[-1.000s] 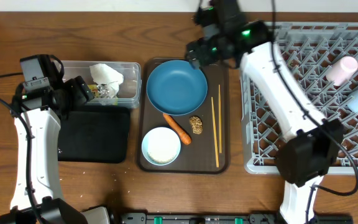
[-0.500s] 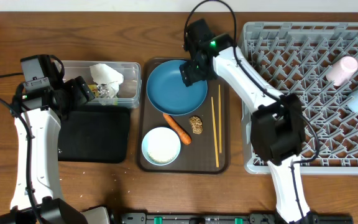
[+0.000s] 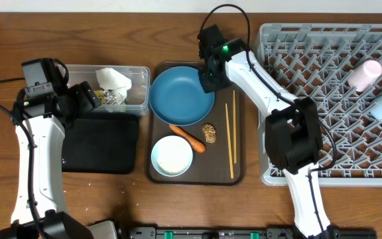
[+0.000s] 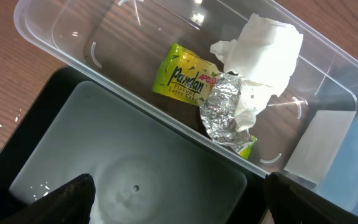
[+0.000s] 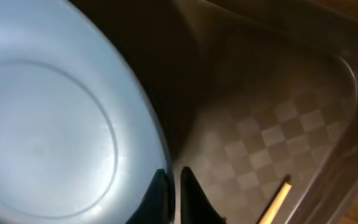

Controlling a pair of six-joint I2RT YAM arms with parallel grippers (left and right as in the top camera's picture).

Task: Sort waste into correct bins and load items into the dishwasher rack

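Spread 0.5 s ago, the right fingers (image 5: pixel 157 199) now pinch the rim of the large dark-blue bowl (image 3: pixel 178 96). The bowl has slid left, mouth up, over the edge of the dark brown tray (image 3: pixel 214 162). The left fingers (image 4: pixel 67 199) hang spread above the shallow black tray (image 3: pixel 101 143).

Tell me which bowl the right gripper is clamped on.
The large dark-blue bowl, at the far end of the brown tray: the right gripper is pinched shut on its rim. The small white bowl sits apart, ungripped.
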